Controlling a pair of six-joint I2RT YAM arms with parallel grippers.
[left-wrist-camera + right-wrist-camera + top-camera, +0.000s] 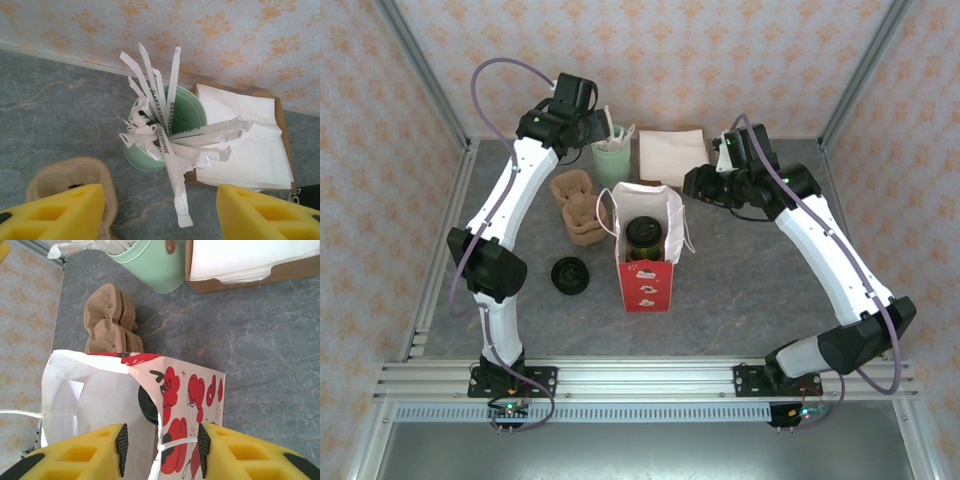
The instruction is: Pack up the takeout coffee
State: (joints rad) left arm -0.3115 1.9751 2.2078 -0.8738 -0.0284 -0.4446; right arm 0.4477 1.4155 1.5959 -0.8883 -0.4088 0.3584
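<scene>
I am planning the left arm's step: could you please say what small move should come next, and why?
Probably ease the left gripper down and close on a wrapped utensil: its jaws stand open by the mint-green cup, one wrapper pointing between them, and the coffee cup sits in the paper bag.

The takeout coffee [644, 236] sits inside the bag [645, 285], mid-tabletop [750, 290]. Left of the bag lie stacked trays [578, 205], with a lid [569, 275] nearer. Behind stand the utensil cup [612, 155] and, rightward, the napkin box [670, 155].

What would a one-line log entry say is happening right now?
coffee cup: standing inside paper bag | left gripper: open, above mint utensil cup | right gripper: open, jaws clear of bag rim
</scene>
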